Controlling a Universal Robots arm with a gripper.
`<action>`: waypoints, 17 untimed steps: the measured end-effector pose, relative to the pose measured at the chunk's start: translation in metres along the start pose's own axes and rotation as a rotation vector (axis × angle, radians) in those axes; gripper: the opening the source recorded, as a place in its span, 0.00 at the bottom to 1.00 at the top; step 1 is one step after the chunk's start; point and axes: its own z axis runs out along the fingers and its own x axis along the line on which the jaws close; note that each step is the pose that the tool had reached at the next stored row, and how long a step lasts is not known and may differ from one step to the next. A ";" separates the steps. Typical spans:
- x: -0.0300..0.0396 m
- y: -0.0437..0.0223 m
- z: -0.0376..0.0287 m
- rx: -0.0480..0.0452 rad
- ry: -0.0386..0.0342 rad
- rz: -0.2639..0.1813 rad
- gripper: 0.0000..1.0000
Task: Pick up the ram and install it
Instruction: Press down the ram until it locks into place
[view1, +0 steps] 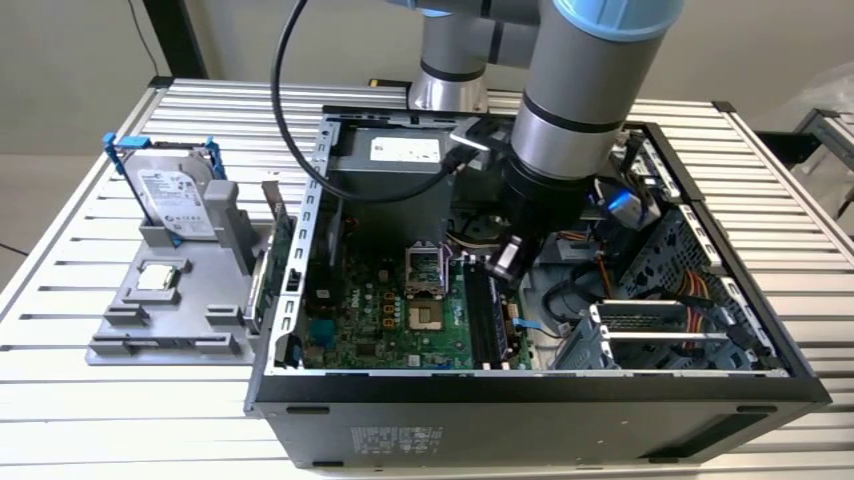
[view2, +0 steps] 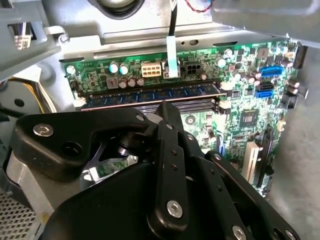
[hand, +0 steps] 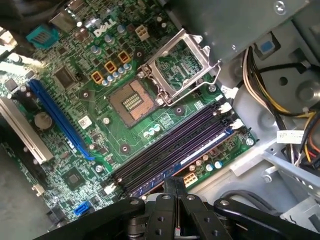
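Aluminium slats make up the table, and on it lies an open black case. The arm reaches down into the case over the green board.

Toward the exterior view's left, just beside the case, sits a grey holder. A drive in a blue frame stands upright in it, and a small silver chip lies flat in front of the drive.

On the board the bare socket shows with its metal frame swung open. Beside it run the long dark slots.

The ram lies lengthwise in the slot at the board's edge, next to the white power plug. It reads as a bluish strip with dark chips in both wrist views.

The gripper hangs right over the ram's long edge, about midway along it. Its fingers are pressed together with no gap between the tips and hold nothing. Whether the tips touch the ram I cannot tell.
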 end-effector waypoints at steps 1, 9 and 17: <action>-0.0001 0.0001 0.0000 0.0005 -0.0002 -0.011 0.00; -0.0008 0.0006 0.0001 0.0045 -0.0021 -0.097 0.00; -0.0015 0.0011 0.0003 0.0088 -0.0040 -0.186 0.00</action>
